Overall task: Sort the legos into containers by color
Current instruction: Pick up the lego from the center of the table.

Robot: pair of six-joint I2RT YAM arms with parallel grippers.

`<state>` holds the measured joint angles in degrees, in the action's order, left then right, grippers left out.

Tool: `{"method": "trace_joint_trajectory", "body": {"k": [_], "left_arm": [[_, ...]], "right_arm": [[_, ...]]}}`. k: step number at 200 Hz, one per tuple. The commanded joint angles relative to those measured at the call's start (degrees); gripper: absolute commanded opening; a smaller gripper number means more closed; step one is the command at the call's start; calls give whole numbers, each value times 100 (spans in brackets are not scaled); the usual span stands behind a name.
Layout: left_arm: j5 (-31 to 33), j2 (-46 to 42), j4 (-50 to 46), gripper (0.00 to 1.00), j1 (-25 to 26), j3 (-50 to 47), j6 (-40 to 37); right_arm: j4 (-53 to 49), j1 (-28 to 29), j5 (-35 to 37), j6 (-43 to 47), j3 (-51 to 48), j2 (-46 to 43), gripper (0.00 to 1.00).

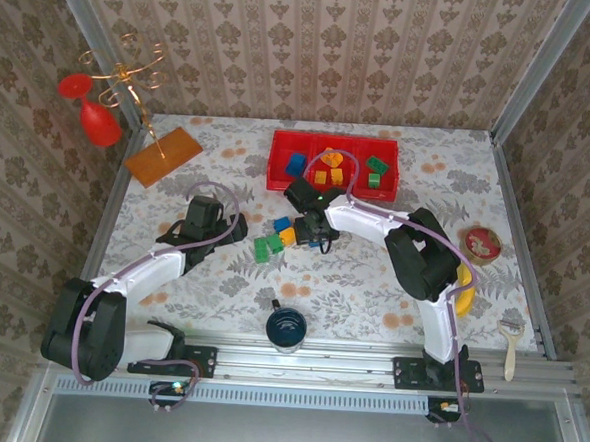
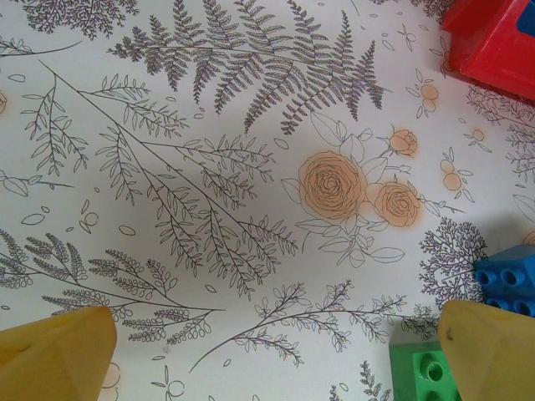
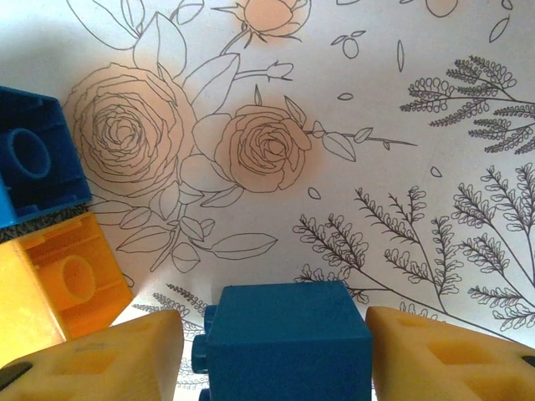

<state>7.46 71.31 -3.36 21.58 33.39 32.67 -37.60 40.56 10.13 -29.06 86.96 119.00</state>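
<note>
gripping looks like the weak spot. right pincer [image 3: 276,361] is partly open, low over the desk [image 3: 393,109], with a blue lego [image 3: 284,334] sitting between its yellow pads. one pad seems to touch it, the other shows a sliver of gap, so can't tell if it is actually clamped. studs on that lego face sideways toward one pad, so a squeeze lands on bumps rather than a flat face, and it could twist or pop out on the lift.

an orange lego [image 3: 71,280] sits just beside the same pad, with a second blue lego [image 3: 33,154] right against it on the far side. any sideways drift while closing or lifting shoves that pair across the desk or drags the orange one along.

left pincer [image 2: 267,359] is fully open and holds nothing. it hovers low by the same cluster, with a green lego [image 2: 422,372] right at one of its fingertips. both arms working one small pile risks a finger-to-finger knock, or the left one scattering pieces.

red tray [image 1: 278,175] is near, beyond the pile. blue, orange and green already lie in separate compartments, blue in the left one. carrying too low clips the rim, and releasing off-centre drops blue in with orange.
</note>
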Motion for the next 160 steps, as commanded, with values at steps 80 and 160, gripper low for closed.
{"method": "trace_joint_trajectory", "body": {"k": [80,160], "left_arm": [[-39,-29,27,100,-76,-34,126],[-39,-132,-34,100,-102,-17,76]], "right_arm": [[-273,-65,-8,-23,-2,52,38],[-459,-281,358,401,998,-214,32]]}}
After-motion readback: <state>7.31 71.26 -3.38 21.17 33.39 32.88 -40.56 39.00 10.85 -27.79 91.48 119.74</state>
